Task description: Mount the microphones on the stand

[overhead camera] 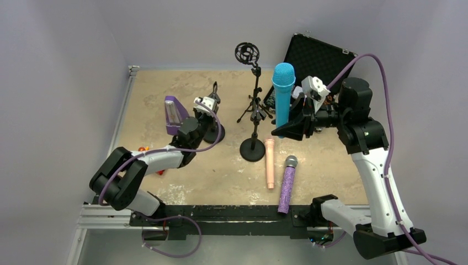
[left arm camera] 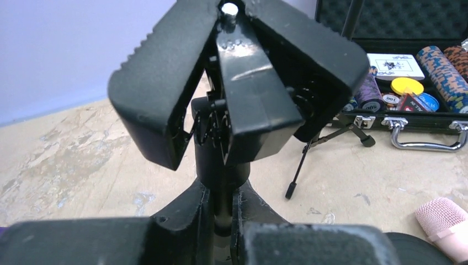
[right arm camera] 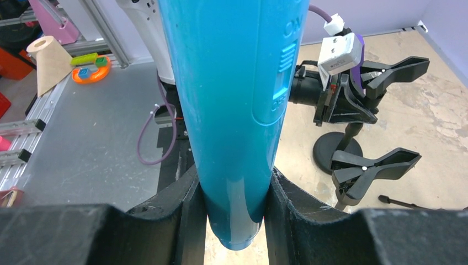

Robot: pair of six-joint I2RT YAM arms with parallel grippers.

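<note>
Mottled beige table (overhead camera: 165, 88), and at the back right an open black case (overhead camera: 317, 55) lined with foam. It's leaning open toward us.

The right arm is up in front of that case. The right gripper (overhead camera: 287, 130) is clamped around the lower body of the turquoise microphone (overhead camera: 283, 91). The mic is held upright and clear of the table, mesh head on top, just right of the centre stands.

Over on the left, the left gripper (left arm camera: 223, 204) has its fingers pinched tight on the thin black post of the clip stand (overhead camera: 212, 135). It grips just under the black spring clip (left arm camera: 248, 94), whose two flat paddles flare up and outward.

In the middle of the table is a round-based stand (overhead camera: 253, 150), with a tripod stand (overhead camera: 255, 107) spreading its legs right behind it. A ring-shaped mount (overhead camera: 246, 53) sits at the very top. Which of the two posts carries it, I can't tell.

The peach-pink microphone (overhead camera: 270, 163) lies flat just right of that round base. The glittery purple microphone (overhead camera: 287, 185) lies just beside it, grey mesh head pointing away from the arms and its tail reaching the black rail at the near edge.

The purple metronome (overhead camera: 175, 113) stands just left of the left gripper.

Smallest of all, stacks of poker chips (left arm camera: 436, 61) sit in the case.
</note>
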